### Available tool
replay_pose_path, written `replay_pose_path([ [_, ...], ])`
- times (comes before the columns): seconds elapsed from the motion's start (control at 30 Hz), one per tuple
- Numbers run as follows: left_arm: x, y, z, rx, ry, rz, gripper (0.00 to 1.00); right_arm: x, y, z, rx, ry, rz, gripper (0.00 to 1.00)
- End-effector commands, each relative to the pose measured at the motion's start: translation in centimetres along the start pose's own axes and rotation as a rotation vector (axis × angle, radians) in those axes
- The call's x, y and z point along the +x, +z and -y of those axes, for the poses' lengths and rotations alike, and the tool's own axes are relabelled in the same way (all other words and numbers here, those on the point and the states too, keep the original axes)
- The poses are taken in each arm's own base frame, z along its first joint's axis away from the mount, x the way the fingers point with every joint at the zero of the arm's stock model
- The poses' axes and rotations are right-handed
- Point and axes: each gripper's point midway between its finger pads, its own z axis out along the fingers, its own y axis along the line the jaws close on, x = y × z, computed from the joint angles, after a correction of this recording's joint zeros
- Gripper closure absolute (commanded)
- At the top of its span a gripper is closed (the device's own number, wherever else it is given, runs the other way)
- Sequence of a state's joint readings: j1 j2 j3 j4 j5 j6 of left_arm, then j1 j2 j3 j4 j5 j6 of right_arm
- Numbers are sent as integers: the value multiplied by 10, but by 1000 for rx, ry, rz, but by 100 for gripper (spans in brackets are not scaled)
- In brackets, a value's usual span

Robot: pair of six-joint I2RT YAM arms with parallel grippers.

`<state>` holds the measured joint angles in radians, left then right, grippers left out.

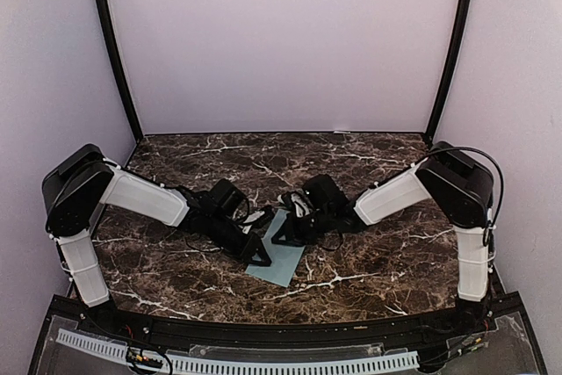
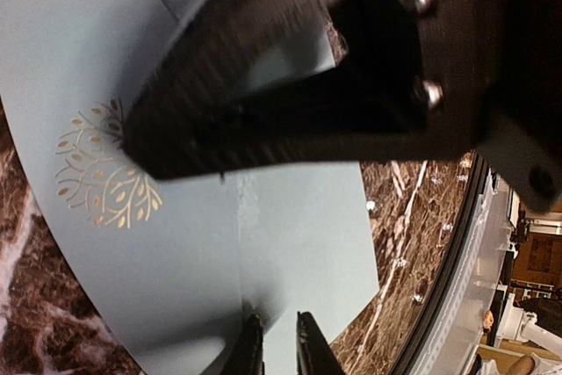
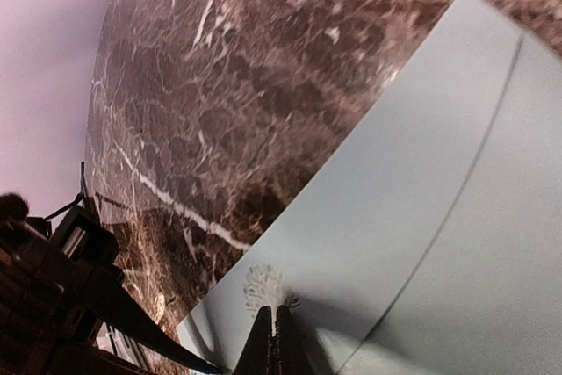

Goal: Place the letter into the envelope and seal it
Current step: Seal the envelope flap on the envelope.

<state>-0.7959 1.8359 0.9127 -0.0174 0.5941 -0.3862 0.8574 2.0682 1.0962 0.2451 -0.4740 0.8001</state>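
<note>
Top external view: I see both arms folded inward so that they meet over the middle of the counter (image 1: 378, 256), with the envelope (image 1: 283, 266) under them.
Envelope: pale blue-grey, lying on the dark marbled counter at a skew. One corner points toward the near edge, and its far part is hidden under the two tools.
Emblem: a small gold tree (image 2: 105, 173) is printed on the envelope's face, and a straight seam line runs across the paper next to it.
Left tool (image 2: 274, 350): low over the envelope, its fingers a narrow slit apart with pale paper showing in the gap. I cannot tell whether they pinch the paper or only hover at it.
Right tool (image 3: 273, 329): fingers closed tight together with nothing between them. The joined tip sits on the envelope's face just beside the emblem.
Tool spacing: close together. The right tool's black body fills the upper part of the left wrist view, and the left tool shows as a dark shape at the lower left of the right wrist view.
</note>
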Motion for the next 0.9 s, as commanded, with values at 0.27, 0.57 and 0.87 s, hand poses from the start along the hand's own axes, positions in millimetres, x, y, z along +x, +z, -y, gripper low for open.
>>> replay_pose_path([
  [0.27,12,-1,-14,-68,-19,-30,87,60,3,-15,-1,-10,-169,100],
  [0.57,12,-1,-15,-71,-14,-32,87,38,-11,13,94,-1,-100,100],
  [0.87,13,-1,-15,-71,-14,-33,87,18,-15,36,132,16,-57,100],
])
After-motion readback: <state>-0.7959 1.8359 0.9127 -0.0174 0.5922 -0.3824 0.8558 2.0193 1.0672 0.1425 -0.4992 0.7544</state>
